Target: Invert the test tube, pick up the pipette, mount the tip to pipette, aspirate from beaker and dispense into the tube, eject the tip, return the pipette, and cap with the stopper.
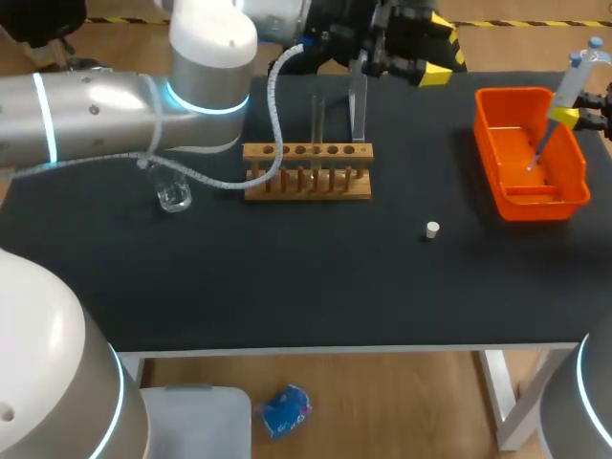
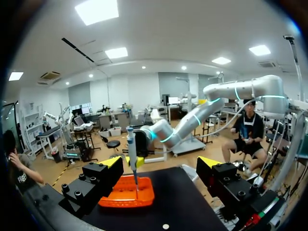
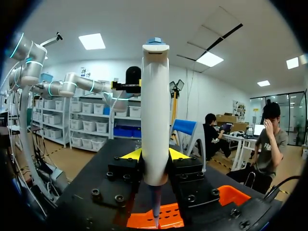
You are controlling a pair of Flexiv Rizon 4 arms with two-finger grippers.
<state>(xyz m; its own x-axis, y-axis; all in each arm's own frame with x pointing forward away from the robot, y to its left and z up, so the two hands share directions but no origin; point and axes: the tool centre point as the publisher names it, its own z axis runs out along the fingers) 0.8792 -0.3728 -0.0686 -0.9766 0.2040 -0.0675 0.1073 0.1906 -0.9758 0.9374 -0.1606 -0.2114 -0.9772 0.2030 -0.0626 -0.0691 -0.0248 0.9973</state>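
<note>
My right gripper [image 1: 572, 117] is shut on the white pipette [image 1: 576, 81], which it holds upright over the orange bin [image 1: 574, 182] at the table's right. The pipette's thin lower end points down into the bin. In the right wrist view the pipette [image 3: 155, 115] stands between the yellow fingertips [image 3: 132, 154] of the right gripper [image 3: 155, 156]. My left gripper [image 1: 438, 50] hangs open and empty behind the wooden rack [image 1: 306, 182]. A tall glass test tube [image 1: 359, 105] stands in the rack's middle. A white stopper [image 1: 432, 229] lies on the mat, and a glass beaker [image 1: 174, 197] sits left of the rack.
The glass tube [image 1: 317, 117] stands in the rack's middle. In the left wrist view the open left gripper [image 2: 161, 168] faces the orange bin [image 2: 126, 197], the pipette [image 2: 131, 151] and the stopper [image 2: 165, 226]. My left arm [image 1: 105, 110] spans the table's back left.
</note>
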